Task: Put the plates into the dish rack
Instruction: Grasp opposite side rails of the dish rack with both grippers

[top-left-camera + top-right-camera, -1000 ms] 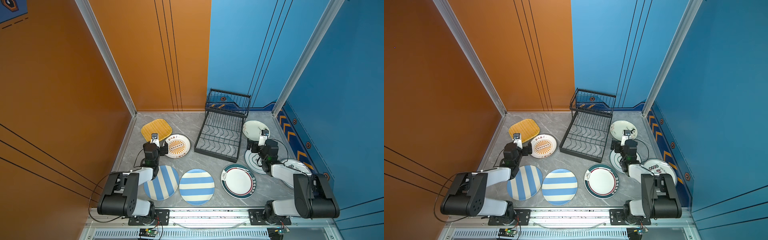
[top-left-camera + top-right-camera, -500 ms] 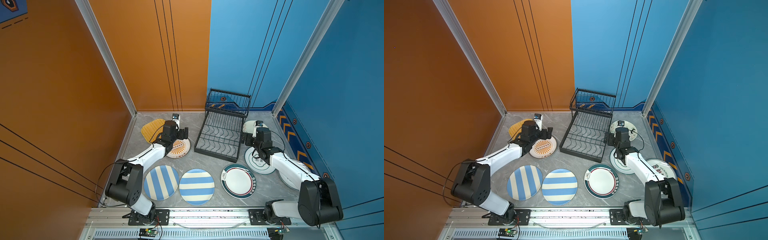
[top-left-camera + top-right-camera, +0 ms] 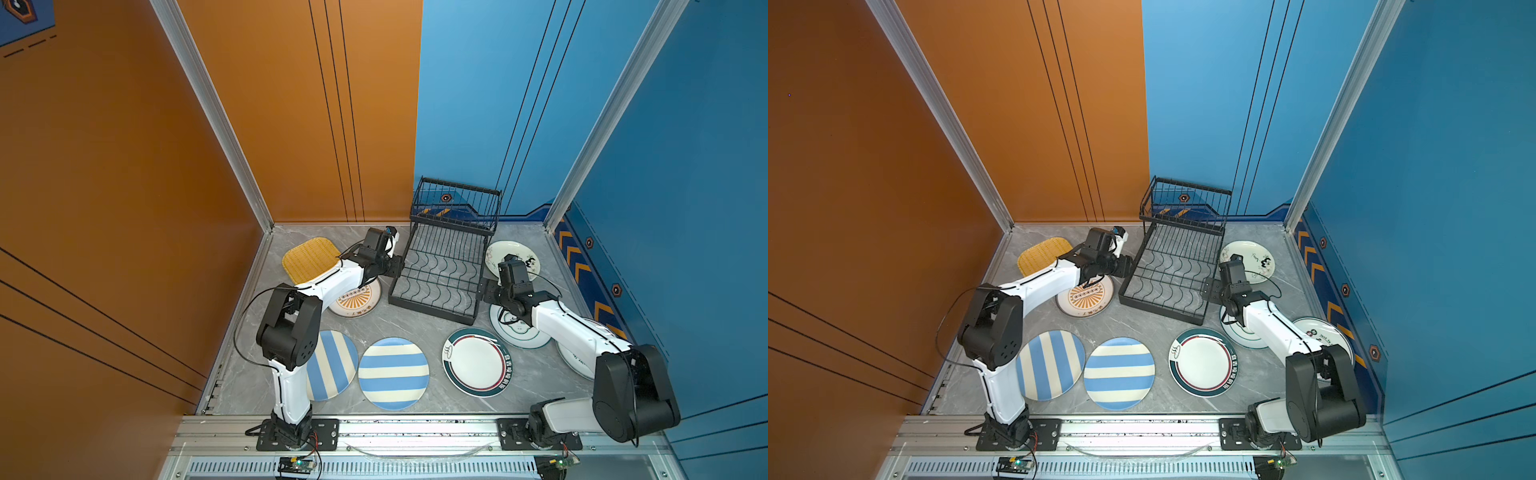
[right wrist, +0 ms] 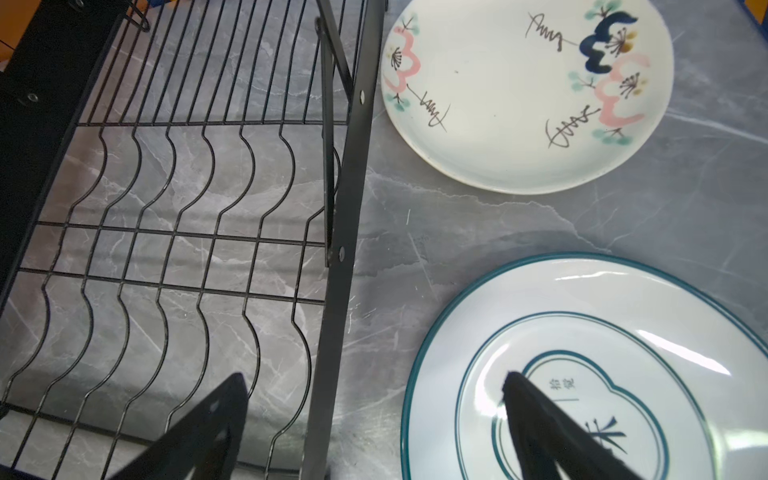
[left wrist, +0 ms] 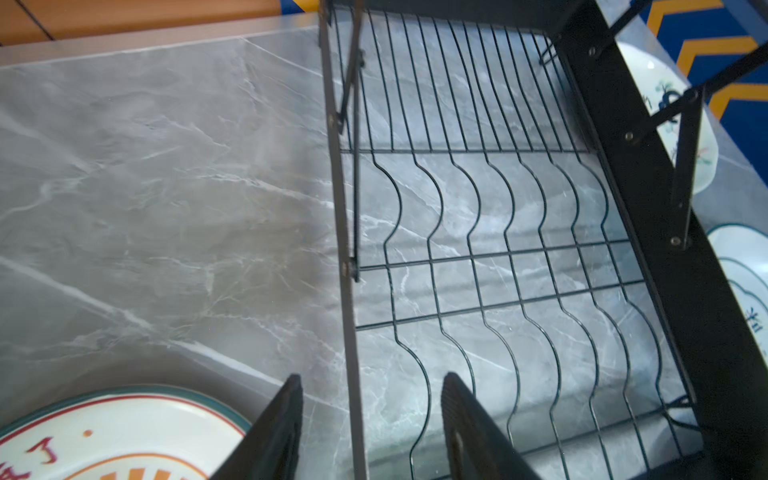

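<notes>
The black wire dish rack (image 3: 440, 278) (image 3: 1167, 278) stands empty at the back middle of the table. My left gripper (image 3: 397, 266) (image 5: 372, 377) is at its left side, open, straddling the side rail (image 5: 351, 332) with gaps on both sides. My right gripper (image 3: 484, 291) (image 4: 374, 376) is wide open astride the right side rail (image 4: 332, 353). All plates lie flat: yellow woven (image 3: 311, 259), orange sunburst (image 3: 357, 301), two striped (image 3: 332, 365) (image 3: 393, 372), a green-and-red rimmed one (image 3: 477, 361), a green-rimmed one (image 4: 582, 332), a floral one (image 4: 519, 91).
Another white plate (image 3: 575, 357) lies at the right edge, mostly under the right arm. Orange and blue walls close in the back and sides. The rack's raised upper shelf (image 3: 457, 203) stands against the back wall. Bare marble shows in front of the rack (image 3: 415, 328).
My left arm has stretched from beside the sunburst plate out to the rack's left side; my right gripper, already near the rack, has shifted slightly to its right rail. The left jaws have narrowed around the side rail; the right jaws stay wide.
</notes>
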